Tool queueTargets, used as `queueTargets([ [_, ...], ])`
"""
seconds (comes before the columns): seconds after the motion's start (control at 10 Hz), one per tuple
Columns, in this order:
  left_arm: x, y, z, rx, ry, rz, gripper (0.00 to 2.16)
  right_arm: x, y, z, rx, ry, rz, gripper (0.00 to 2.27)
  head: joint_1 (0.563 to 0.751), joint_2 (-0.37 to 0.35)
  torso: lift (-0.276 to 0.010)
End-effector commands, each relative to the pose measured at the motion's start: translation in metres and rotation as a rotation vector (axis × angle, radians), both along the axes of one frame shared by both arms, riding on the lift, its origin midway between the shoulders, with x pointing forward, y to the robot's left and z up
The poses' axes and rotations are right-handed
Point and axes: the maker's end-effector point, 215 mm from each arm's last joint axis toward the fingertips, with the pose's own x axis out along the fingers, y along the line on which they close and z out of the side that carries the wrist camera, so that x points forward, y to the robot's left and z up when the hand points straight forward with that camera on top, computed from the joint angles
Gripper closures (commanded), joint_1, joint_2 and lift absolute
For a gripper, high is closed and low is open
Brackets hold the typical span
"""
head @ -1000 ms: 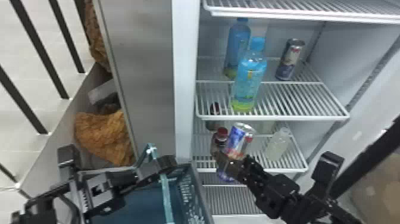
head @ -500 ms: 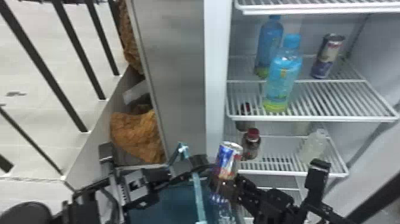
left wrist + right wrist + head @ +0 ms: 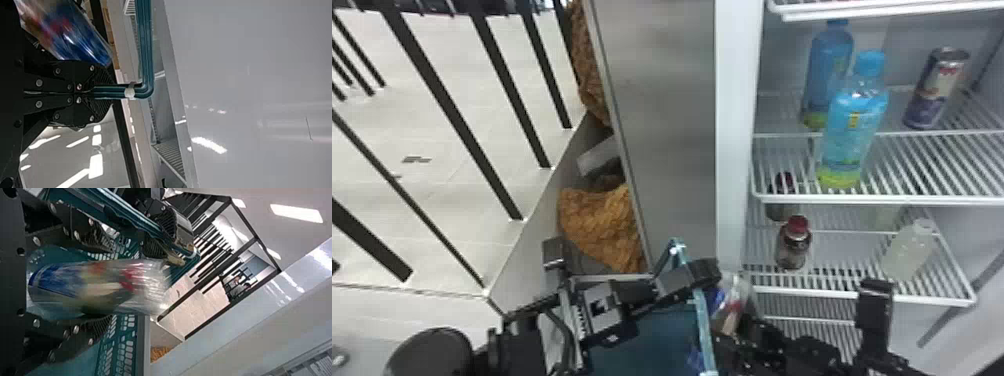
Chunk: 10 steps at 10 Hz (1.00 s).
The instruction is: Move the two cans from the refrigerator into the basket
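From where I stand, the likeliest trouble is a snag. The right gripper is opening with 1 can between its fingers, right beside the basket handle, with the perforated wall of the basket close by. The left gripper is clenched on that handle, so if the can or a finger catches it on the way in, I'd expect the basket to swing or tilt. Let go too soon, and the can might strike the rim and drop outside. The other can stands on a refrigerator shelf, off to the side of 2 blue-capped bottles; a wide sweep in for it could topple the front bottle.
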Motion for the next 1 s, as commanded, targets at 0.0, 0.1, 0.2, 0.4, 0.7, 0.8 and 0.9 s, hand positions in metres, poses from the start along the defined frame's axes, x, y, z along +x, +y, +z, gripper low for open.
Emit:
queueTargets([
  [0.0, 0.0, 0.0, 0.0, -0.001, 0.0, -0.001, 1.2, 0.006, -0.008, 0.002, -0.012, -0.012, -0.016, 0.07, 0.695, 0.155, -0.035],
  [0.1, 0.0, 0.0, 0.0, -0.001, 0.0, -0.001, 1.2, 0.01, -0.015, 0.003, -0.02, -0.022, -0.031, 0.12, 0.695, 0.147, -0.035],
  [0.2, -0.001, 0.0, 0.0, -0.003, 0.001, 0.001, 1.2, 0.023, -0.032, 0.009, -0.04, -0.06, -0.078, 0.13, 0.695, 0.135, -0.035],
  [0.4, -0.001, 0.002, 0.0, -0.004, 0.002, 0.005, 1.2, 0.05, -0.081, 0.025, -0.09, -0.137, -0.19, 0.13, 0.695, 0.083, -0.035],
  [0.7, -0.001, -0.001, 0.0, -0.007, 0.001, 0.001, 1.2, 0.074, -0.148, 0.073, -0.145, -0.277, -0.338, 0.13, 0.695, -0.019, -0.035],
  [0.8, -0.001, -0.002, 0.001, -0.007, -0.001, -0.003, 1.2, 0.079, -0.161, 0.086, -0.148, -0.312, -0.374, 0.14, 0.695, -0.056, -0.035],
  [0.9, 0.0, -0.003, 0.003, -0.009, -0.005, -0.003, 1.2, 0.083, -0.172, 0.093, -0.16, -0.333, -0.401, 0.13, 0.695, -0.073, -0.035],
])
